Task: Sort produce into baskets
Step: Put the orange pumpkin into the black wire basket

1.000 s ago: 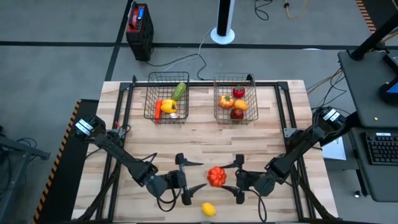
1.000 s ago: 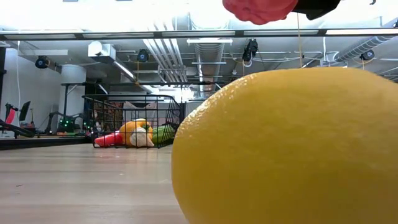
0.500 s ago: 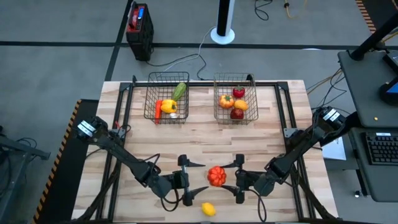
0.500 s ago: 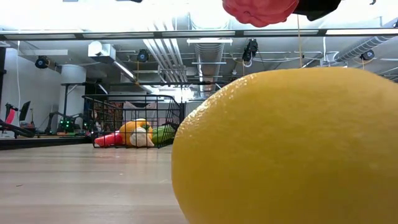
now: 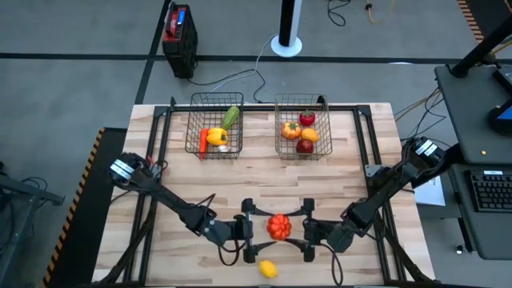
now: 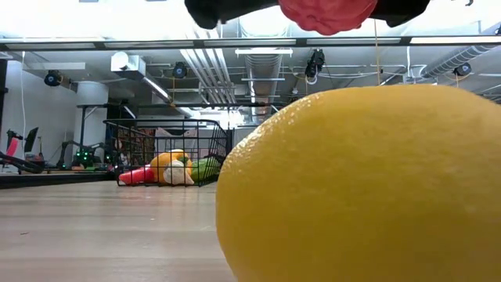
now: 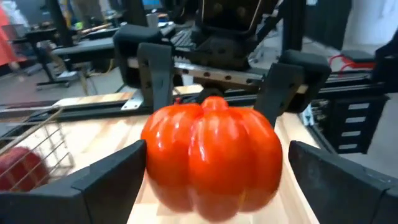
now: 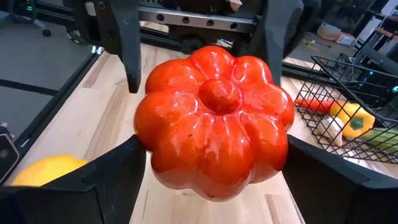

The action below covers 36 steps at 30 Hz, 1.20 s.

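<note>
1. A ribbed red tomato (image 5: 278, 226) sits near the front middle of the wooden counter (image 5: 264, 172), between the two end effectors; the low view shows its underside (image 6: 326, 13) at the top edge, raised above the counter.
2. The right end effector (image 5: 307, 230) holds the tomato (image 8: 214, 127) from the right, its fingers (image 8: 336, 177) spread wide against the tomato's sides.
3. The left end effector (image 5: 250, 232) faces it from the left, fingers (image 7: 106, 177) wide open on either side of the tomato (image 7: 212, 154); whether they touch it cannot be told.
4. A yellow lemon (image 5: 268, 269) lies on the counter just nearer than the tomato, at the front edge, and fills the low view (image 6: 360, 184).
5. The left basket (image 5: 214, 126) stands at the far side of the counter, holding a green cucumber (image 5: 230, 117), a yellow pepper (image 5: 217, 137) and an orange-red piece (image 5: 203, 140).
6. The right basket (image 5: 302, 126) stands beside it, well apart from the end effectors, holding a red pepper (image 5: 307, 118), an orange tomato (image 5: 290, 130), an orange (image 5: 310, 135) and a dark red apple (image 5: 305, 146).
</note>
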{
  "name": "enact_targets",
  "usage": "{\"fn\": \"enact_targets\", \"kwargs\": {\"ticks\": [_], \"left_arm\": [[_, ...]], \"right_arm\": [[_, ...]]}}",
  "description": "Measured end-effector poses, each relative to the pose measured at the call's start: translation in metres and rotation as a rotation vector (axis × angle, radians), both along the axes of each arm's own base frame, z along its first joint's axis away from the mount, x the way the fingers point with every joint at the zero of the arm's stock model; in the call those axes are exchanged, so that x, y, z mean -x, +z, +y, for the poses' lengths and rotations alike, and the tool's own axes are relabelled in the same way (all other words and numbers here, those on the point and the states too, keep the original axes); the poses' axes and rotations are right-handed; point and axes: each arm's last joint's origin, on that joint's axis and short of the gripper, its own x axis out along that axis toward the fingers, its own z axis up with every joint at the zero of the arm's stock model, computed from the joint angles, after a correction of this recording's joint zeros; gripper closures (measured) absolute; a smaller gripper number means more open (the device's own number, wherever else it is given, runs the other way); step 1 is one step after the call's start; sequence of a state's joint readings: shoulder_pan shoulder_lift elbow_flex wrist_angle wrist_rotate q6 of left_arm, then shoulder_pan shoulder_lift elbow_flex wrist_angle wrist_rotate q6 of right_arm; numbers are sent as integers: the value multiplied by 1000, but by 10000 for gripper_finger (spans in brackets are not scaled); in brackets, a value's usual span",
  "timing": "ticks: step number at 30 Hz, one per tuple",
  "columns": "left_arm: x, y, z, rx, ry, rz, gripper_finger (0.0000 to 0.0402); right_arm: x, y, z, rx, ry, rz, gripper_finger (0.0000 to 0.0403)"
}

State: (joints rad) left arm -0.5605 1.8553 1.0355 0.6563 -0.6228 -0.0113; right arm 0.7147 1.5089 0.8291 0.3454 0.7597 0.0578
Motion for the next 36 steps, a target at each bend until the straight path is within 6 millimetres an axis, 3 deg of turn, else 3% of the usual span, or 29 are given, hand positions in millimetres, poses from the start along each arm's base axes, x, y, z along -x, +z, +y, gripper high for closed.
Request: {"fn": "enact_targets", "kwargs": {"ticks": [12,21,27,36], "left_arm": [[-10,-8,4,-4,-15,-52,33],[-10,-8,4,-12,-14,-53,106],[-10,-9,4,-5,-19,-50,106],[-9,-7,3,-7,-25,-52,106]], "right_arm": [[0,0,0,2,0,4,74],[0,0,0,-1,-4,2,68],[0,0,0,-29,0,4,44],[1,0,0,-48,-1,3,40]]}}
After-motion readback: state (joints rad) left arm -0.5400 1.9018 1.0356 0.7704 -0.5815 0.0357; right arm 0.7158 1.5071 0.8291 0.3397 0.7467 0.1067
